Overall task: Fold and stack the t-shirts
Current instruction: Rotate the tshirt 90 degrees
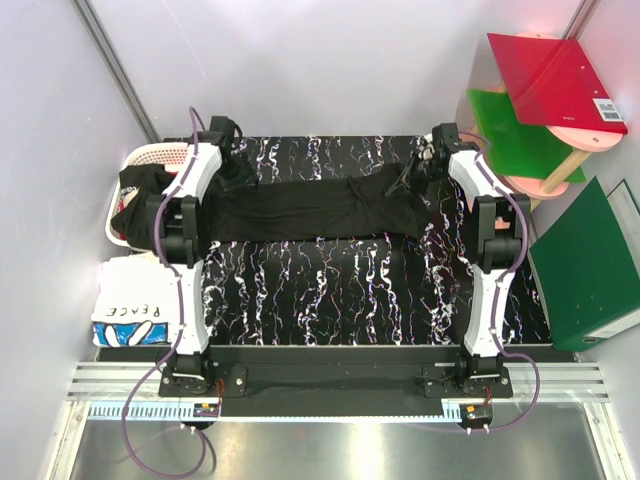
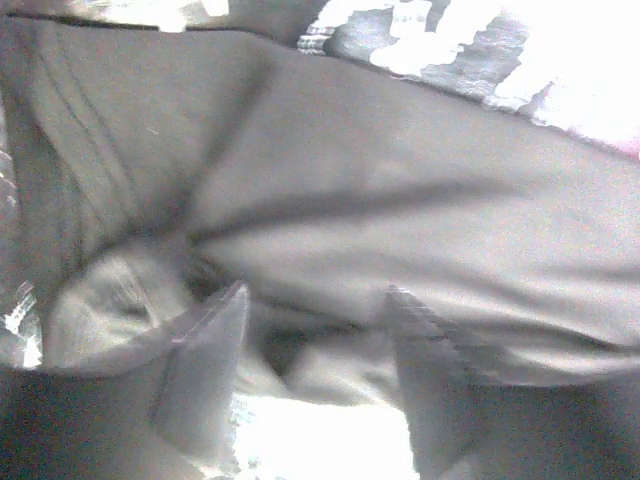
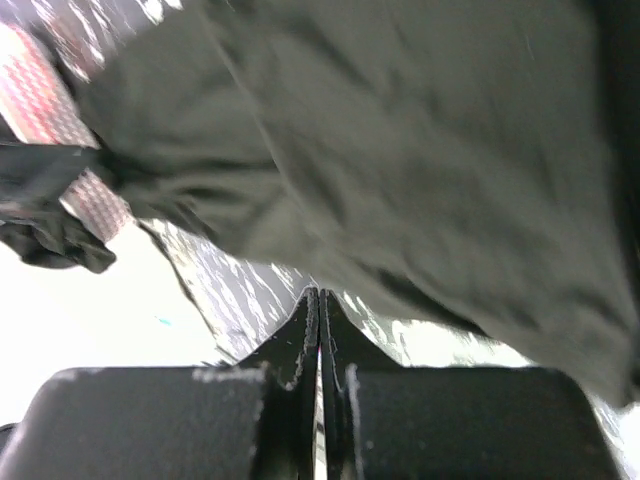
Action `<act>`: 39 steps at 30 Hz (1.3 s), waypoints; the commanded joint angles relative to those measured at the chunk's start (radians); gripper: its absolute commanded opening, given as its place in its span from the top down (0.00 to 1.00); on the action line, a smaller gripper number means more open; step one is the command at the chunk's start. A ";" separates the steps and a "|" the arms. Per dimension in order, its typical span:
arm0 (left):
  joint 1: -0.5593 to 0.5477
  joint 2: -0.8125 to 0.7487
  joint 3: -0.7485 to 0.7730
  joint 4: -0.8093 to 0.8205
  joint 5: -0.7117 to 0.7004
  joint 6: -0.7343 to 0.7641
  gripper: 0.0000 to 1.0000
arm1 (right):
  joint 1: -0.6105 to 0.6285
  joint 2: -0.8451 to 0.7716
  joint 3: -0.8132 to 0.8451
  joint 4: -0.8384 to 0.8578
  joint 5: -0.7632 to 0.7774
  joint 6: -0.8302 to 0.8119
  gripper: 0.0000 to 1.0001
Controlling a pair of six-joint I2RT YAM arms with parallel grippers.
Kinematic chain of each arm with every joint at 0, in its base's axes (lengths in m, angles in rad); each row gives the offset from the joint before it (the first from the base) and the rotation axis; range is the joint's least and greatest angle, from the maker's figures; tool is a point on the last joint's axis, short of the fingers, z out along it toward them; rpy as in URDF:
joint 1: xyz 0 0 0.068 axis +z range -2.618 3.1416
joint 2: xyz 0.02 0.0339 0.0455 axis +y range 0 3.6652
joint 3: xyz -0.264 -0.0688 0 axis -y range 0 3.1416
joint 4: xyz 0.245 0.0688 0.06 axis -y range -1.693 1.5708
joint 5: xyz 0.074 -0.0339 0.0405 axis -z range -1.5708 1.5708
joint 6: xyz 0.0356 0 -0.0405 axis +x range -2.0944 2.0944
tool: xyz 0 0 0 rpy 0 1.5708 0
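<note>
Stretching sideways across the far part of the black, white-veined table (image 1: 330,290), the black t-shirt (image 1: 310,210) is laid out as a long rumpled band between the two arms; its ends are met by the left gripper (image 2: 315,292) and the right gripper (image 3: 319,295). In the left wrist view the fingers (image 2: 210,350) are held spread apart, with bunched cloth seen between and beyond the tips; in the right wrist view the fingers are pressed together at the shirt's edge, and whether cloth is caught between them cannot be told. A white slatted basket (image 1: 150,155), filled with black and red cloth (image 1: 140,185), is set at the far left corner; the white t-shirt (image 1: 130,310) lettered "PEACE" is placed nearer, beside the table's left edge. The cell is enclosed by pale grey walls (image 1: 330,60); a red folder (image 1: 555,80) and a green folder (image 1: 515,140) are stacked on a round wooden stool (image 1: 560,175) at the far right; a green binder (image 1: 590,270) is placed nearer than the stool; a metal rail (image 1: 330,380) is fixed along the near edge.
</note>
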 commanded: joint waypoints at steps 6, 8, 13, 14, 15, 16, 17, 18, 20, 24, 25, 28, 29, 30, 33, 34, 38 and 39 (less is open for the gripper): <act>-0.048 -0.237 -0.094 0.185 0.130 0.118 0.25 | 0.003 -0.199 -0.181 0.018 -0.068 -0.125 0.10; -0.058 -0.219 -0.091 0.178 0.125 0.149 0.96 | 0.033 -0.171 -0.143 0.015 -0.069 -0.124 0.00; -0.079 -0.081 0.061 -0.050 -0.066 0.193 1.00 | 0.186 -0.035 0.130 -0.199 0.076 -0.243 1.00; -0.078 -0.065 0.072 -0.071 -0.094 0.193 1.00 | 0.210 0.023 0.175 -0.279 0.169 -0.264 1.00; -0.079 -0.044 0.070 -0.097 -0.102 0.196 1.00 | 0.234 0.048 0.207 -0.298 0.193 -0.277 1.00; -0.078 -0.036 0.067 -0.104 -0.124 0.193 1.00 | 0.245 0.068 0.238 -0.307 0.207 -0.271 1.00; -0.079 -0.027 0.058 -0.112 -0.134 0.190 1.00 | 0.270 0.100 0.249 -0.316 0.213 -0.262 1.00; -0.078 -0.022 0.057 -0.121 -0.141 0.187 1.00 | 0.277 0.117 0.278 -0.325 0.217 -0.257 1.00; -0.079 -0.009 0.055 -0.132 -0.163 0.187 1.00 | 0.303 0.188 0.345 -0.403 0.259 -0.269 1.00; -0.082 0.042 0.096 -0.184 -0.235 0.196 1.00 | 0.305 0.232 0.393 -0.445 0.305 -0.259 1.00; -0.084 0.056 0.109 -0.192 -0.262 0.200 1.00 | 0.305 0.240 0.399 -0.460 0.346 -0.256 1.00; -0.087 0.096 0.130 -0.215 -0.290 0.203 1.00 | 0.305 0.281 0.399 -0.523 0.453 -0.245 1.00; -0.087 0.108 0.121 -0.218 -0.295 0.200 1.00 | 0.305 0.289 0.402 -0.558 0.487 -0.237 1.00; -0.087 0.117 0.121 -0.223 -0.295 0.193 1.00 | 0.305 0.298 0.401 -0.574 0.516 -0.233 1.00; -0.087 0.154 0.117 -0.250 -0.284 0.178 1.00 | 0.305 0.325 0.390 -0.612 0.630 -0.214 1.00; -0.087 0.162 0.120 -0.259 -0.283 0.175 1.00 | 0.305 0.328 0.385 -0.608 0.677 -0.210 1.00; -0.088 0.186 0.112 -0.299 -0.273 0.169 1.00 | 0.303 0.384 0.434 -0.608 0.779 -0.190 1.00; -0.090 0.183 0.104 -0.305 -0.276 0.161 1.00 | 0.302 0.398 0.478 -0.606 0.797 -0.182 1.00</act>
